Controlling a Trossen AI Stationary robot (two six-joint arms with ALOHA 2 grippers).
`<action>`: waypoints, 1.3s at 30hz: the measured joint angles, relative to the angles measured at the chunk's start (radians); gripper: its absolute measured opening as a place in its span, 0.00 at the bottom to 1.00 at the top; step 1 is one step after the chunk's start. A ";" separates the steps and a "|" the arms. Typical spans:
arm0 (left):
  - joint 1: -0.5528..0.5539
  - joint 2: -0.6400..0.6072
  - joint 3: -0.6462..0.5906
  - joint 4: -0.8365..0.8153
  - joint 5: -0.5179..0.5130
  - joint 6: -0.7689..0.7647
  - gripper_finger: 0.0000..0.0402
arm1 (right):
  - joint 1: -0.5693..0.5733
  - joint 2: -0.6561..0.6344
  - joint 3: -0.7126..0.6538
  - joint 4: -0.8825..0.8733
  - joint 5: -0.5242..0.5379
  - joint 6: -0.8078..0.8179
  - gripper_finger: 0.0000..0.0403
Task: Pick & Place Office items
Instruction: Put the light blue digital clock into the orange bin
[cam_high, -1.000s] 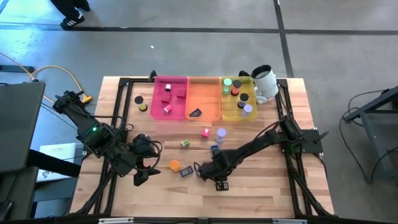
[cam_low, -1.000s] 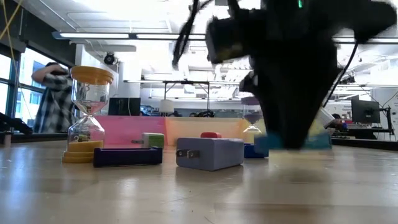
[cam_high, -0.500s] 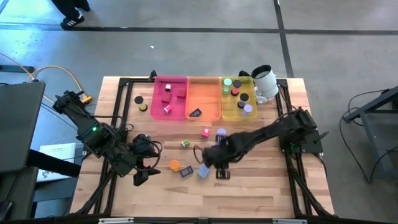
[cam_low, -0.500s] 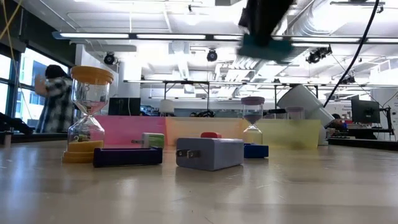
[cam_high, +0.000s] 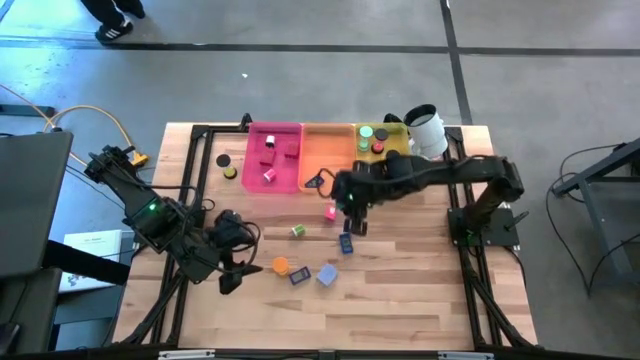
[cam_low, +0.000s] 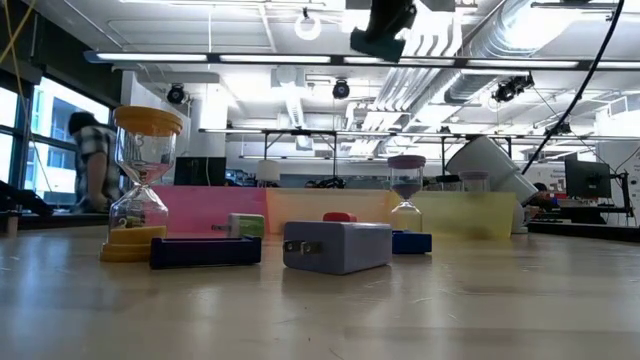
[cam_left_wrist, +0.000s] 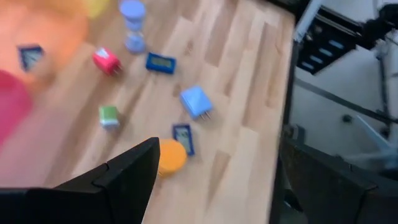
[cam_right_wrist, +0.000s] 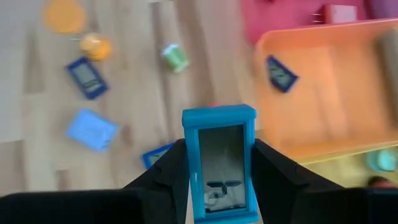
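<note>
Up high, the right gripper (cam_high: 352, 196) hangs at the orange tray (cam_high: 328, 150)'s six o'clock edge. Its wrist view shows it clamped on a blue timer (cam_right_wrist: 219, 163). At eight o'clock, the left gripper (cam_high: 237, 270) waits, fingers spread.

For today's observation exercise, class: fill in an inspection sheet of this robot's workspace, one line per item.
Surface: wooden table, black frame.
Job's things: teal timer held; blue charger block, orange sand timer, green block loose; others on the table and in pink tray, orange tray, yellow tray.
Clutter: white cup.
Grippers: right gripper by the orange tray, gripping the timer; left gripper open, waiting.
Cables: yellow cable off table.
Surroundings: person behind.
</note>
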 joint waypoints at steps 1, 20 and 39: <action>0.000 0.000 0.000 0.000 -0.022 0.009 0.81 | -0.024 0.001 0.000 0.000 -0.002 -0.021 0.31; 0.135 0.000 0.000 -0.001 -0.052 0.140 0.81 | -0.468 0.042 0.000 0.337 -0.185 -0.181 0.31; 0.669 0.000 0.000 -0.031 0.392 0.602 0.81 | -0.583 0.356 0.000 0.372 -0.234 -0.205 0.31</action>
